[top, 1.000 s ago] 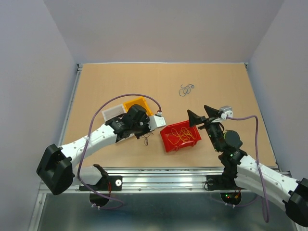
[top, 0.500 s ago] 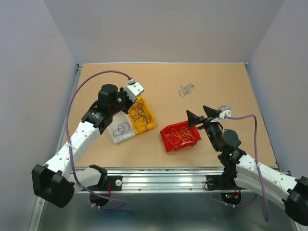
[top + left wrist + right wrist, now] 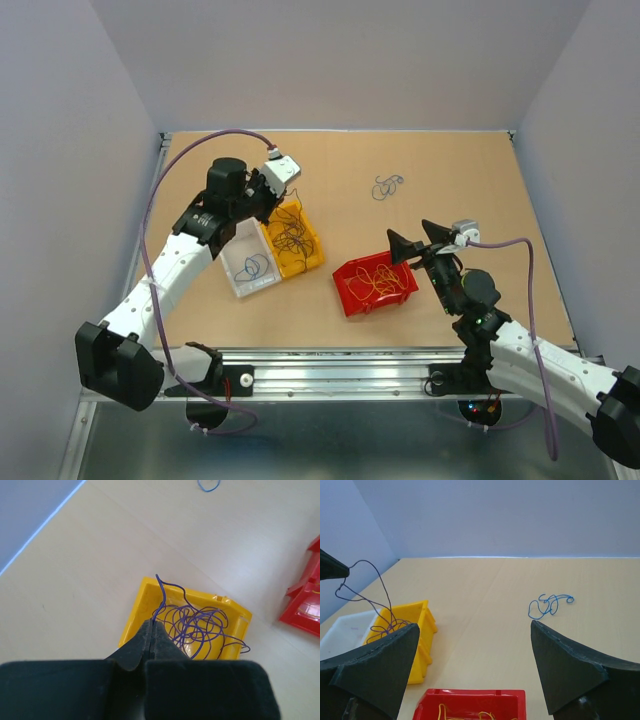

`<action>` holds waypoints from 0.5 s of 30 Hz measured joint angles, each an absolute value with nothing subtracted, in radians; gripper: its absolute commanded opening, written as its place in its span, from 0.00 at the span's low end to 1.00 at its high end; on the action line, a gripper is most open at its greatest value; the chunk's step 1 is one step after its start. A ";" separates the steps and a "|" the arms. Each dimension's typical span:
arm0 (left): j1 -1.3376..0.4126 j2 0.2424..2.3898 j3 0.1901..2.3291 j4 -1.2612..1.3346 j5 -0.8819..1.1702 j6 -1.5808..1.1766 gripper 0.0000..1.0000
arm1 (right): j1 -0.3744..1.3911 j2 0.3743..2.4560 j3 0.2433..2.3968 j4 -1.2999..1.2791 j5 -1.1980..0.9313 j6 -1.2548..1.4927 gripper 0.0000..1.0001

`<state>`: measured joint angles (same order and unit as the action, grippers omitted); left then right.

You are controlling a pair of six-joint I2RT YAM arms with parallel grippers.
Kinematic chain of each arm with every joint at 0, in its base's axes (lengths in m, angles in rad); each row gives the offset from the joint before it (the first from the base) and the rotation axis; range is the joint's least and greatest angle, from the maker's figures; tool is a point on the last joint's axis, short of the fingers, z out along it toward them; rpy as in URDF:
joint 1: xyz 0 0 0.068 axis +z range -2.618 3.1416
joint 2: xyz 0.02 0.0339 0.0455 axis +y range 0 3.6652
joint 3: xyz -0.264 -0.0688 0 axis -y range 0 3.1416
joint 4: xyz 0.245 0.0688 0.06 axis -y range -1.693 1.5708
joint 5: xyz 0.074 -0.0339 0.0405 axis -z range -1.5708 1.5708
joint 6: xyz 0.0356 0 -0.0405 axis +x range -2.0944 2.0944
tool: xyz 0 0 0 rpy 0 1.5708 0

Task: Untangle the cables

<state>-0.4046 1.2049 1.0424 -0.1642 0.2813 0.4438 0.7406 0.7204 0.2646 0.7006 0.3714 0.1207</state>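
- Left gripper (image 3: 151,625): fingers pressed fully together, pinching one strand of the purple cable (image 3: 195,630) at the tips.
- Purple cable: the pinched strand arches up ahead of the left fingertips. The rest lies as a loose bundle in the yellow bin (image 3: 141,605), directly below and ahead of the closed tips.
- White bin (image 3: 232,262): set against the yellow bin, on the side nearer the left arm's base. It contains a blue cable (image 3: 253,267).
- Right gripper (image 3: 474,625): fingers spread wide with nothing between them.
- Red bin (image 3: 470,695): just below and ahead of the right gripper. It contains yellow-orange cables (image 3: 378,280).
- Blue tangle (image 3: 547,605): lies on the table (image 3: 485,585), well ahead of the right gripper, toward its right finger, apart from all bins.
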 measured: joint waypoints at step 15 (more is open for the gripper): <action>-0.398 1.275 1.201 -0.384 0.553 0.516 0.00 | 0.741 0.729 0.265 0.699 0.375 0.121 0.98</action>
<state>-0.3977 1.2747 1.2015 -0.3840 0.5526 0.5156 0.7406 0.7288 0.2646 0.6991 0.3752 0.1207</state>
